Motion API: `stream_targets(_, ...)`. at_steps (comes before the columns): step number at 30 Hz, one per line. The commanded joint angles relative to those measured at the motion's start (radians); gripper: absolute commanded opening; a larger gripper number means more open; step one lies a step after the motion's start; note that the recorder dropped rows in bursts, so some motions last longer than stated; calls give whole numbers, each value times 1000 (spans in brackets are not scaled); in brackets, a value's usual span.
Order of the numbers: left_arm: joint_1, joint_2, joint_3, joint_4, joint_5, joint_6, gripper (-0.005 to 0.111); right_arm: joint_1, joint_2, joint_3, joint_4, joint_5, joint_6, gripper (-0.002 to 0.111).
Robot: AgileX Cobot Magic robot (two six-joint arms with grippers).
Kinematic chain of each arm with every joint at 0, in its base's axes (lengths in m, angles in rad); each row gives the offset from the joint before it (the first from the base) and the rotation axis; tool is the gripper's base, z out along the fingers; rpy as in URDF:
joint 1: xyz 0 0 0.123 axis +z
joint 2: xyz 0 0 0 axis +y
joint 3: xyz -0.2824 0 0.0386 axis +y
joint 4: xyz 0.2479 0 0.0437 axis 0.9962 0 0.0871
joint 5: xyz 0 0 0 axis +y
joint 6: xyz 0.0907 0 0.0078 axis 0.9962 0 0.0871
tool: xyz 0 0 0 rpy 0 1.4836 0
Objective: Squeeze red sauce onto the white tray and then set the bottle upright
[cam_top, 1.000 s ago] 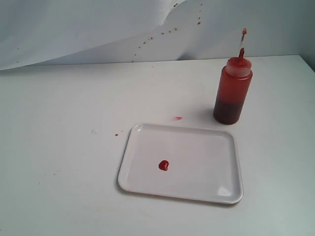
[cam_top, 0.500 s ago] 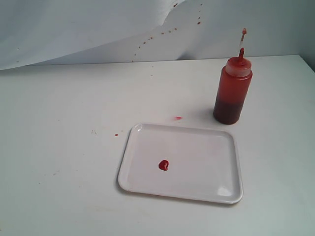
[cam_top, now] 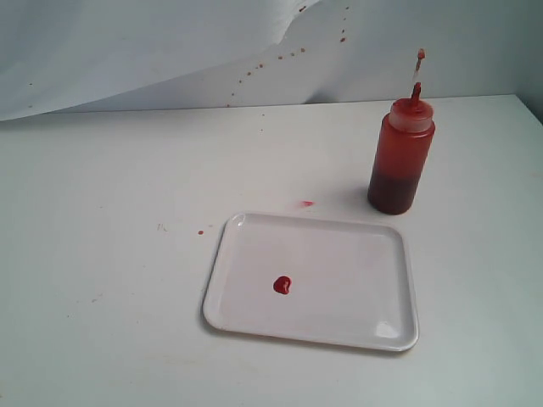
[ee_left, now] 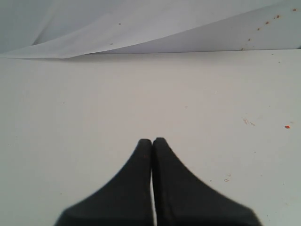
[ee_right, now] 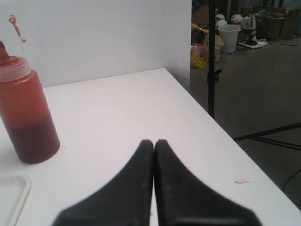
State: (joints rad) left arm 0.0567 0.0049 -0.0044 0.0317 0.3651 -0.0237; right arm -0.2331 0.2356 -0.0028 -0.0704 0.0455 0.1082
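Observation:
The bottle stands upright on the table beyond the tray's far right corner, dark sauce filling its lower part, nozzle and tip cap pointing up. It also shows in the right wrist view as the bottle. The white tray lies flat in the middle. A small heart-shaped blob of red sauce sits on its left half. Neither gripper appears in the exterior view. My left gripper is shut over bare table with nothing in it. My right gripper is shut and empty, well apart from the bottle.
A white paper backdrop with red specks hangs behind the table. A pink smear and small spots mark the table near the tray's far edge. The table's edge runs close beside my right gripper, with open floor and a stand pole beyond.

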Motion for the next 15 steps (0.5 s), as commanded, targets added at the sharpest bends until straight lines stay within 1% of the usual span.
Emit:
stream_targets(1, 2, -5, 4, 1, -7, 0, 0, -7, 2, 3, -15, 48, 2, 0)
stream_targets(4, 2, -5, 4, 1, -7, 0, 0, 6, -41, 3, -20, 153, -17, 0)
stream_targets(5, 2, -5, 4, 1, -7, 0, 0, 31, -85, 3, -23, 204, -19, 0)
stream_targets(6, 2, -5, 4, 1, -7, 0, 0, 59, -109, 3, -23, 217, -19, 0)
stream_targets(9, 2, -5, 4, 1, -7, 0, 0, 204, -166, 3, -23, 218, -19, 0)
stream_targets(11, 2, -5, 4, 1, -7, 0, 0, 267, -209, 3, -23, 218, -19, 0)
stream_targets(12, 2, -5, 4, 1, -7, 0, 0, 290, -236, 3, -23, 224, -19, 0)
stream_targets(15, 2, -5, 4, 1, -7, 0, 0, 308, -236, 3, -20, 235, -5, 0)
